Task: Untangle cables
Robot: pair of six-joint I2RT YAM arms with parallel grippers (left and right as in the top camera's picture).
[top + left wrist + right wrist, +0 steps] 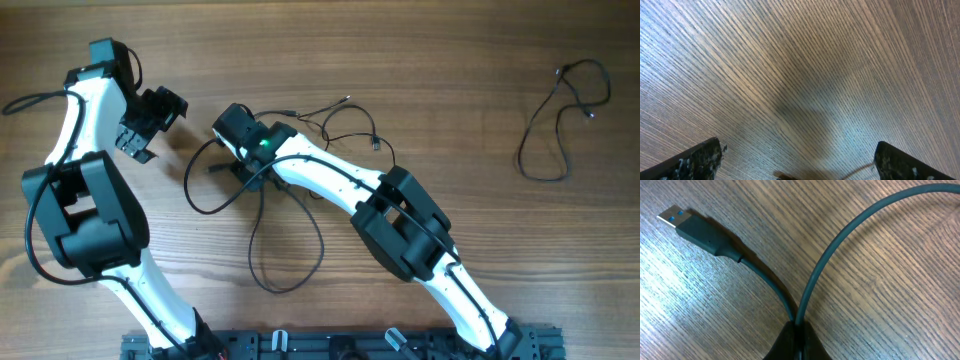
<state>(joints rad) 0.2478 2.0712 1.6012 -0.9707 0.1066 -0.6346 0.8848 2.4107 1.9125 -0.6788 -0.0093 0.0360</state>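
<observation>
Overhead view showing wood table, cables tangling mid-table, one loose cable lying far right. Right gripper pinching two strands well down the cable from the USB plug, probably for tugging that end free. Left gripper hanging spread wide, holding nothing.

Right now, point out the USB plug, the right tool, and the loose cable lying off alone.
USB plug (699, 231): right wrist view, on its dark housing.
right tool (797, 329): right wrist view, at its closed tip.
loose cable (521, 153): overhead view, on the loop's left side.
</observation>
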